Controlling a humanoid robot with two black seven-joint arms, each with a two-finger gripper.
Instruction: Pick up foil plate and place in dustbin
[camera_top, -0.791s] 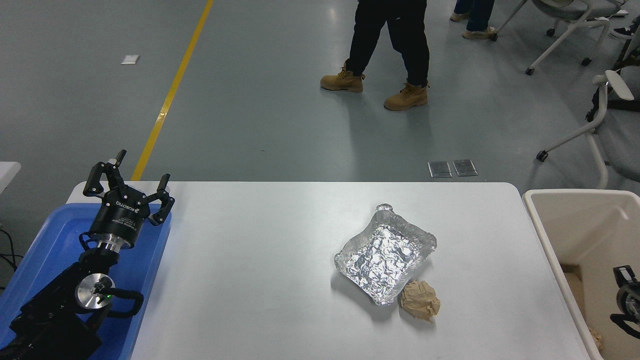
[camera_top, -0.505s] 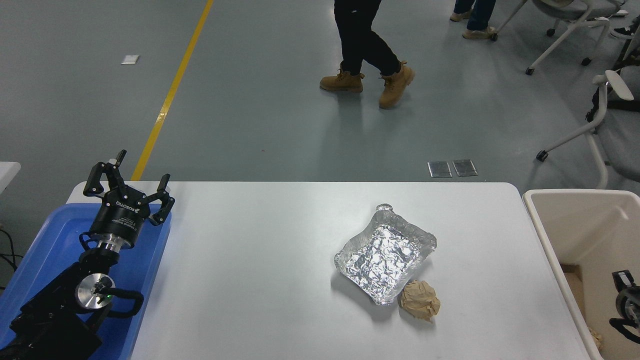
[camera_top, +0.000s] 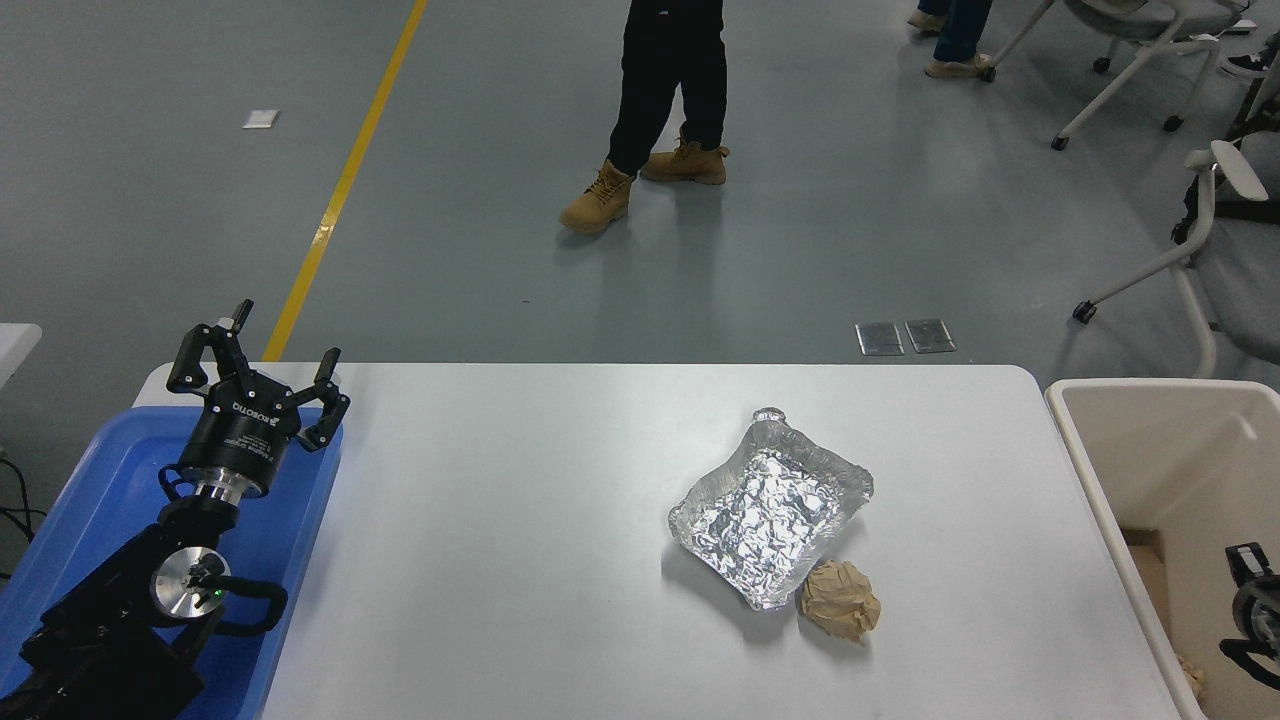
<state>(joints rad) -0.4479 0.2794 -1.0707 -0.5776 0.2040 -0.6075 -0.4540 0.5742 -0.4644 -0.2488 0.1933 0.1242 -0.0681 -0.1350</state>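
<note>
left gripper (camera_top: 258, 370) is sitting open above the blue tray (camera_top: 100, 490); right one's fingers i can't make out. foil plate (camera_top: 768, 510) is lying empty, long axis slanting far-right, dustbin (camera_top: 1100, 470) maybe holding scraps.

The person (camera_top: 665, 110) walks further left across the floor beyond the table; the right arm (camera_top: 1252, 605) stays put.
</note>
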